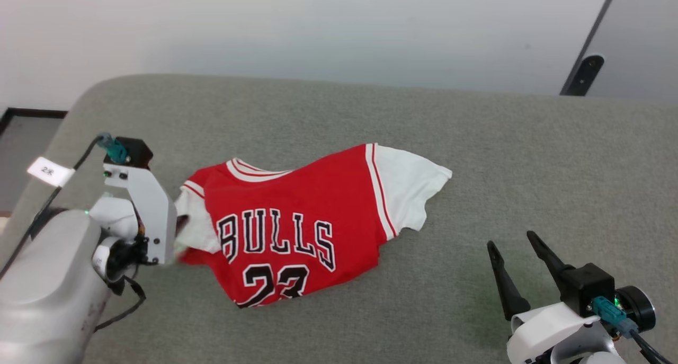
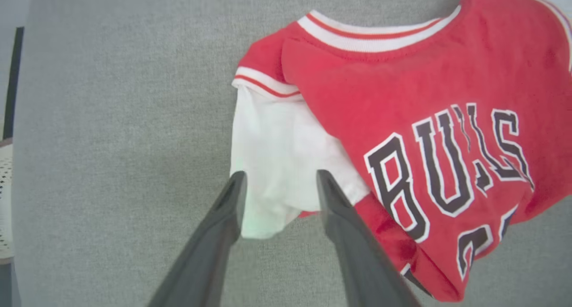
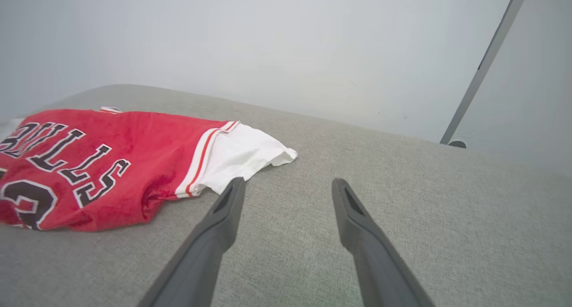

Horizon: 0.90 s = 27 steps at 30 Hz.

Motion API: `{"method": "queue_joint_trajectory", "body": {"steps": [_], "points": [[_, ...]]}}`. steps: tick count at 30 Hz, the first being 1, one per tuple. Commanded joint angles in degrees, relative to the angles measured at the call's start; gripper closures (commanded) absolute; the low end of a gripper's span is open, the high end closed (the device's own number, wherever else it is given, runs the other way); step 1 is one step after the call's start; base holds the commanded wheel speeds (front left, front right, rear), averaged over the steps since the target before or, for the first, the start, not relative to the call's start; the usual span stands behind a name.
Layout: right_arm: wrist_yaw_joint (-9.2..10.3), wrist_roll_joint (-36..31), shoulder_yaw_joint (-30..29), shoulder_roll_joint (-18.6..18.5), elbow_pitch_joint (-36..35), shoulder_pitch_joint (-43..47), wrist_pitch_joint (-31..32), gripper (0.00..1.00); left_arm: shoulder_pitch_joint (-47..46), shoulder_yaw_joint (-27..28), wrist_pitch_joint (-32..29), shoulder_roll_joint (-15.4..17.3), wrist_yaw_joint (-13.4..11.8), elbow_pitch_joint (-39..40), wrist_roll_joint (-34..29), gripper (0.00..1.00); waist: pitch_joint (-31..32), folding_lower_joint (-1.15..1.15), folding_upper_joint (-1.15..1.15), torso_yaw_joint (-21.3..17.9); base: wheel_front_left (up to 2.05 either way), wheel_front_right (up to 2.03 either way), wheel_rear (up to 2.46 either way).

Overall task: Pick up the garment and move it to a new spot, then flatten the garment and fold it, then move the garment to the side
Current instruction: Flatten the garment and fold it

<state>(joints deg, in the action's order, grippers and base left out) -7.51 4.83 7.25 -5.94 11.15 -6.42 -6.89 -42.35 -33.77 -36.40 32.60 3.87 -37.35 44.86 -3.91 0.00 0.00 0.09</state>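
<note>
**Desk:** Where is the shirt sitting?

**Me:** I have the red BULLS jersey (image 1: 296, 221) just left of centre in the head view. It lies rumpled on the grey fabric surface (image 1: 476, 141) with the lettering and the 23 facing up. Its bottom edge is bunched, so the number is cut off there. One white sleeve (image 1: 408, 194) spreads toward the right of the frame. The other sleeve (image 2: 277, 146) is crumpled against the jersey's left edge.

**Desk:** And your left tool?

**Me:** My left gripper (image 2: 280, 175) rises from the bottom centre of the left wrist view with its fingers spread apart. Their tips are over the lower hem of that crumpled sleeve. The cloth lies across the gap between them, and I see nothing pinched. In the head view, the pale wrist housing (image 1: 151, 210) at mid left covers the jersey's left edge.

**Desk:** And the right?

**Me:** My right gripper (image 1: 510, 238) is at the lower right of the head view, jaws wide and empty. It is over bare grey fabric, apart from the spread sleeve.
</note>
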Motion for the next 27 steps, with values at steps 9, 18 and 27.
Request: {"method": "queue_joint_trajectory", "body": {"steps": [9, 18, 27], "points": [[0.04, -0.38, -0.57, 0.72, -2.22, 3.65, -3.71, 0.0, 2.79, 1.44, 11.55, 0.15, 1.57, 4.39, -0.43, 0.0, 4.28, 0.0, 0.0, 2.16, 0.0, 0.0, 0.0], [0.04, -2.29, -2.78, 2.11, -4.79, 8.43, -6.88, 0.0, 7.58, 4.08, 20.87, 1.78, 1.53, 10.53, 0.6, 0.0, 5.59, 0.0, 0.0, 2.87, 0.0, 0.0, 0.0], [0.04, -3.27, -2.89, 2.77, -6.41, 8.13, -6.99, 0.0, 6.0, 5.38, 16.03, 4.17, 1.45, 11.22, 3.51, 0.0, 0.69, 0.0, 0.0, 0.22, 0.0, 0.0, 0.0]]}}
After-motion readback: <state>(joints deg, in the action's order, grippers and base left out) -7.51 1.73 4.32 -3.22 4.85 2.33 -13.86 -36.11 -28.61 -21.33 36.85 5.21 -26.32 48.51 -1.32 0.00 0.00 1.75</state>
